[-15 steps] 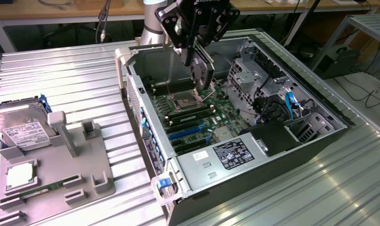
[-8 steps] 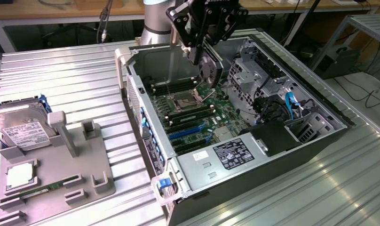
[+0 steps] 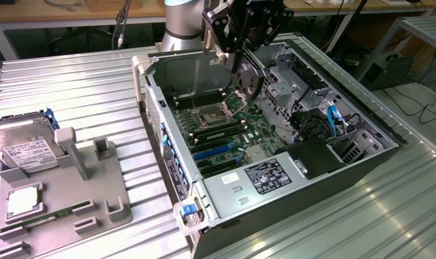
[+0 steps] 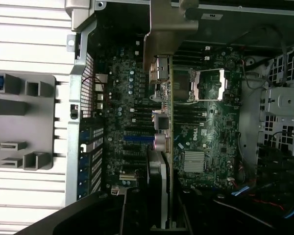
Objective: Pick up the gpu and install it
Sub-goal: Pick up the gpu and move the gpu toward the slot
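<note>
The gpu, a dark card with a round fan, hangs on edge above the motherboard inside the open computer case. My gripper is shut on its upper edge. In the wrist view the gpu runs edge-on away from my gripper, its silvery bracket towards the case's rear wall. It hovers over the board beside the CPU socket, with the blue expansion slot off to one side. I cannot tell whether the card touches the board.
On the exterior view's left a grey holder tray carries a hard drive, a green memory stick and a small square chip. The power supply and drive cage crowd the case.
</note>
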You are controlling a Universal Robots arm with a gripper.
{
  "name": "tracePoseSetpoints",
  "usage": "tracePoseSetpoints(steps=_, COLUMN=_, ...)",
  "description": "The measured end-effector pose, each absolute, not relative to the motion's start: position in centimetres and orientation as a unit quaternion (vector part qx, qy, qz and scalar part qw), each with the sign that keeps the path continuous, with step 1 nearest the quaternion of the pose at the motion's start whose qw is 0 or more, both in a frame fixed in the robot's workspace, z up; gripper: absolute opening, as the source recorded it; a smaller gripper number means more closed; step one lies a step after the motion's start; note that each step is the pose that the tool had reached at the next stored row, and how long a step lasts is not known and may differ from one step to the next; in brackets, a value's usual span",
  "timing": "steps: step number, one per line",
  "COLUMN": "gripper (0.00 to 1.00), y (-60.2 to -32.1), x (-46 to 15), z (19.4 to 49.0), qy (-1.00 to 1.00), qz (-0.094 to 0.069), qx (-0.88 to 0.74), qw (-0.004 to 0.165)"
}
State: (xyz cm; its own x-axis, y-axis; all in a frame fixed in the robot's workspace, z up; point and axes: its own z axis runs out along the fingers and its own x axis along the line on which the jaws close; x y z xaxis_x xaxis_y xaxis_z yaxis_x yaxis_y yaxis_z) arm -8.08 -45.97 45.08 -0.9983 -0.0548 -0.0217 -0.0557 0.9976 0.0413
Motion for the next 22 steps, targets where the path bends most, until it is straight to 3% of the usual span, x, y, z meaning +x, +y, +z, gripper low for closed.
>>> tracePoseSetpoints(steps=22, gripper=0.28, y=-46.0, x=-4.4, z=45.1, qy=0.999, qz=0.021, qx=-0.025, qw=0.01)
